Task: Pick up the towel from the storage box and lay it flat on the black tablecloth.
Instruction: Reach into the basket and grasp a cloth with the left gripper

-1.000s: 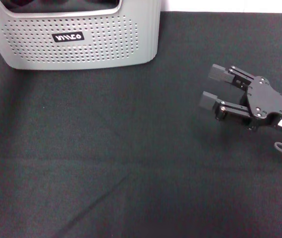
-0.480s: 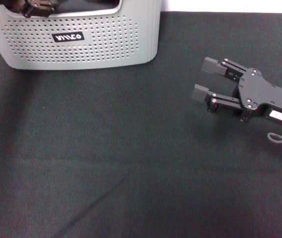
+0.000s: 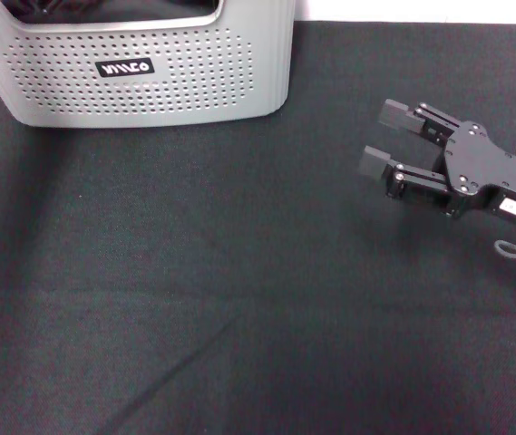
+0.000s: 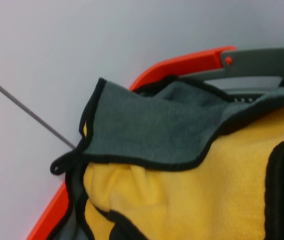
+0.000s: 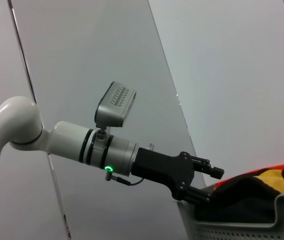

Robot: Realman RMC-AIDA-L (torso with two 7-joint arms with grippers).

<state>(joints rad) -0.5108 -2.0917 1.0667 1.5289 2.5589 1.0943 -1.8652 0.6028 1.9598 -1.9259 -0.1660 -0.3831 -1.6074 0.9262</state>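
Note:
The towel point(image 4: 181, 200), yellow with a grey-green fold point(image 4: 146, 130) and dark edging, lies bunched inside the storage box point(image 3: 194, 82). The box is light grey and perforated and stands at the far left of the black tablecloth point(image 3: 239, 272). In the right wrist view my left gripper point(image 5: 212, 185) hangs at the box's rim point(image 5: 241, 227) with its fingers apart, and a yellow bit of towel point(image 5: 274, 176) shows beside it. My left gripper is out of the head view. My right gripper point(image 3: 383, 138) is open and empty, well above the cloth at the right.
The box has an orange-red rim point(image 4: 181, 65) and a black label point(image 3: 124, 67) on its near wall. A pale wall point(image 5: 231, 75) stands behind the box. The cloth runs wide between the box and my right gripper.
Half a second ago my left gripper showed over the box's far left corner in the head view; it is now out of that view. My right gripper moved slightly left, then back right.

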